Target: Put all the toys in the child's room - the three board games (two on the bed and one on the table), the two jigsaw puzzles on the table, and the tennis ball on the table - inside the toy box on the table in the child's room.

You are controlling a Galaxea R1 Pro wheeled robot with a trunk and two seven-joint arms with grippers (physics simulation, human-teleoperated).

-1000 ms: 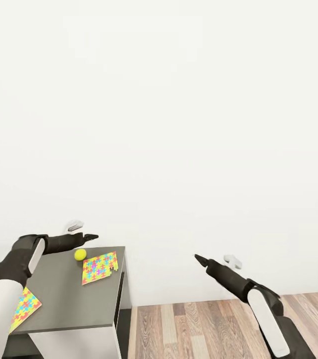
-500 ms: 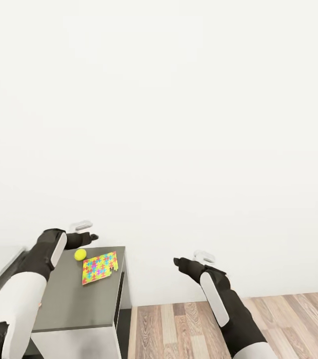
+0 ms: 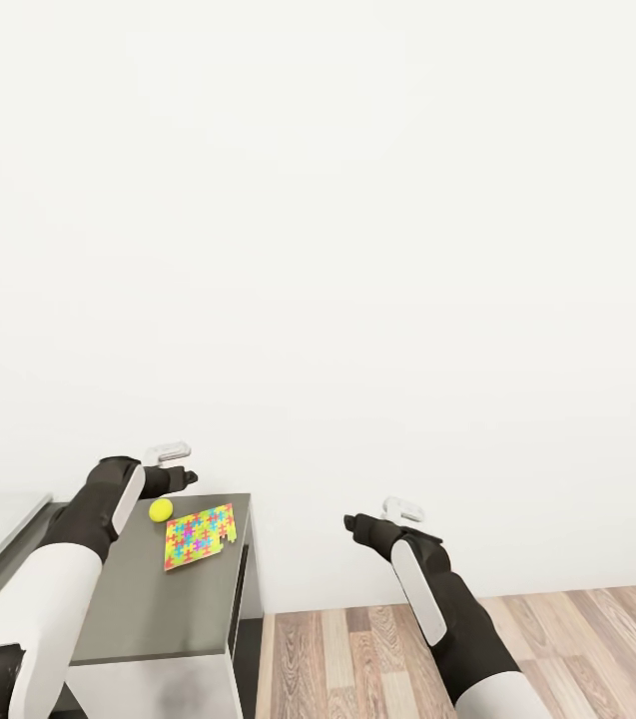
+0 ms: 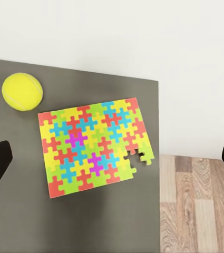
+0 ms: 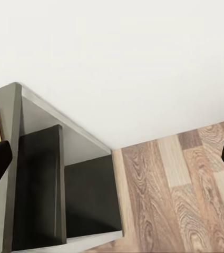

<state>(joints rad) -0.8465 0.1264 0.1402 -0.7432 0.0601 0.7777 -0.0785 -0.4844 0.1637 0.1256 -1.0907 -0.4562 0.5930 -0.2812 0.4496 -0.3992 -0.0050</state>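
Hovering over the desk (image 3: 158, 609), the left gripper (image 3: 180, 477) is spread wide and empty above the tennis ball (image 4: 22, 91) near the back edge. A careless close could be sending it rolling across the jigsaw puzzle (image 4: 94, 146), which is lying at the desk's right edge with a notch in its corner. The right gripper (image 3: 353, 523), also released, is hanging over the floor (image 3: 557, 639).
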